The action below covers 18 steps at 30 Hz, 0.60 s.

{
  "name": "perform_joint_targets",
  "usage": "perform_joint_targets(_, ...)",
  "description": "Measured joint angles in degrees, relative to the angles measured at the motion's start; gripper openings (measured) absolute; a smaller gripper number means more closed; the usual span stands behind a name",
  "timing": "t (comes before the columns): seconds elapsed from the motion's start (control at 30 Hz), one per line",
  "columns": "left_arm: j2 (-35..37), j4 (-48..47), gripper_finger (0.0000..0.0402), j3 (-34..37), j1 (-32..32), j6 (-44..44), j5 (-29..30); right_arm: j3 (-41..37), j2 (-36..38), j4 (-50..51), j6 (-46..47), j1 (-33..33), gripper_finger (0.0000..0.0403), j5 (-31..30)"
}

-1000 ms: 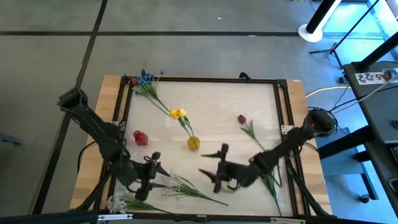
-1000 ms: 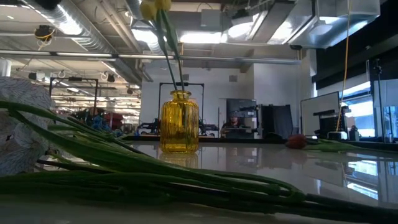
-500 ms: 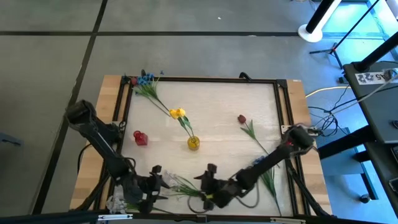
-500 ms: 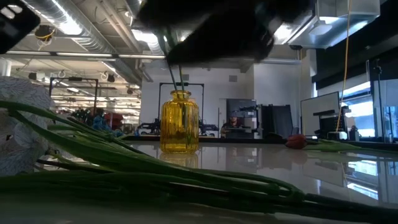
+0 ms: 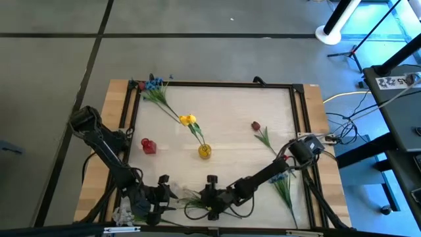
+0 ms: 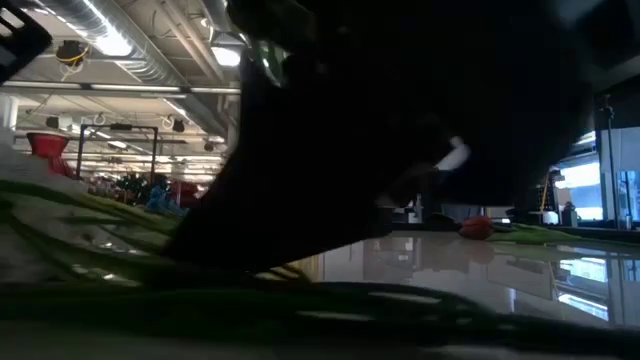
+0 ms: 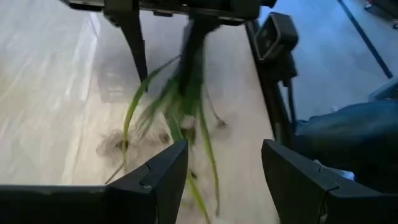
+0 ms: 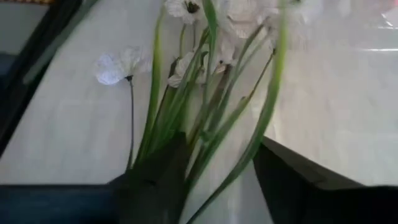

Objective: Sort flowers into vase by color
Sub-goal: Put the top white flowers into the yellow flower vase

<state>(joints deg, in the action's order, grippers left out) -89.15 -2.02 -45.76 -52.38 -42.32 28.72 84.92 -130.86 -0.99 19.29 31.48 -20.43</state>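
while the yellow tulips (image 5: 189, 120) already stand in the yellow vase (image 5: 204, 151), white flowers (image 5: 191, 197) (at 6 o'clock) remain loose. since a second ago the right gripper (image 5: 210, 196) has slid left over them, fingers parted astride the stems; the left gripper (image 5: 160, 195), open, waits beside.

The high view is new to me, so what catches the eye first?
Both arms meet at the table's near edge: the right gripper reaches across to the white flowers, whose stems run between its open fingers, and the left gripper hovers open beside them. Mid-table, a yellow vase holds yellow tulips.
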Motion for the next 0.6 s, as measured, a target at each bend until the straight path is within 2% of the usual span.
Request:
perform_joint_targets(0.2, 3.7, -3.9, 0.0199, 0.0, -1.0, -0.8, 3.0, -0.3, 4.3, 12.6, -0.2, 0.1, 0.0027, 2.6)
perform_joint_targets(0.23, 3.8, -3.7, 0.0199, 0.0, -1.1, -0.8, 3.8, -0.4, 5.4, 15.7, -0.2, 0.1, 0.0015, 2.9)
perform_joint_targets(0.37, 3.7, -3.9, 0.0199, 0.0, -1.1, -0.8, 5.5, -0.6, 10.3, 27.3, 1.8, 0.1, 0.0025, 2.3)
perform_joint_targets(0.47, 3.7, -3.9, 0.0199, 0.0, -1.3, -0.6, 6.9, -0.5, 13.2, 32.4, 2.8, 0.1, 0.0036, 1.8)
perform_joint_targets(0.6, 3.7, -3.7, 0.0199, 0.0, -1.1, 0.3, 8.8, -0.5, 13.4, 35.9, 2.9, -0.4, 0.0082, 3.8)
